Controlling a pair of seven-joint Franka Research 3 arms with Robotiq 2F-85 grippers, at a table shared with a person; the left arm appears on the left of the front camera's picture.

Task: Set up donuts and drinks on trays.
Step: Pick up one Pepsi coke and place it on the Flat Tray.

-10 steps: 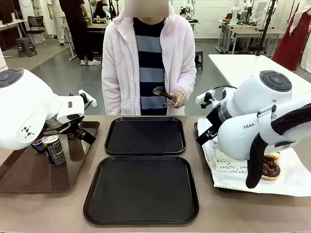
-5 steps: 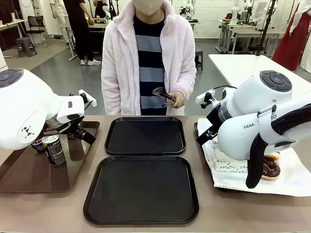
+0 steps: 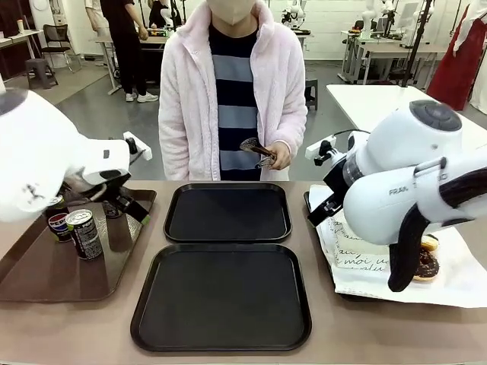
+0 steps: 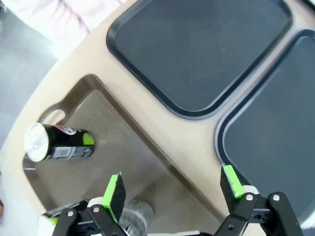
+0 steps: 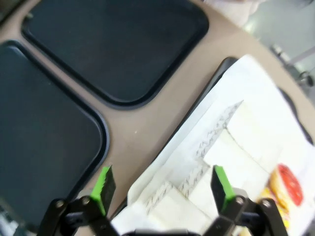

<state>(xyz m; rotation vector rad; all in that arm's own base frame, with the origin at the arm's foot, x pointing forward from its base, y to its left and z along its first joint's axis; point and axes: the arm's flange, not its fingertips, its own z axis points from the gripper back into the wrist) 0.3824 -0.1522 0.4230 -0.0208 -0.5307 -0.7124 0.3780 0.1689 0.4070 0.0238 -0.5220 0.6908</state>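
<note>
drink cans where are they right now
In the front view the drink cans stand on the brown tray at the robot's left, beside the black trays.

— In the front view, we lose the left end of the brown tray (image 3: 46, 274) behind the left arm (image 3: 38, 163), itself smeared. One can (image 3: 59, 226) peeks out, half covered by another.

— The right arm (image 3: 396, 205) covers most of the paper-lined tray (image 3: 456, 289); we get only slivers of two donuts (image 3: 424, 265).

— From the left wrist, we see a can top (image 4: 135, 216) cut by the bottom edge, and the near black tray (image 4: 275, 123) running off the right.

— The right wrist view is soft: we cannot read the script on the paper sleeves (image 5: 236, 132), and the red-topped donut (image 5: 288, 184) is a blur.
</note>
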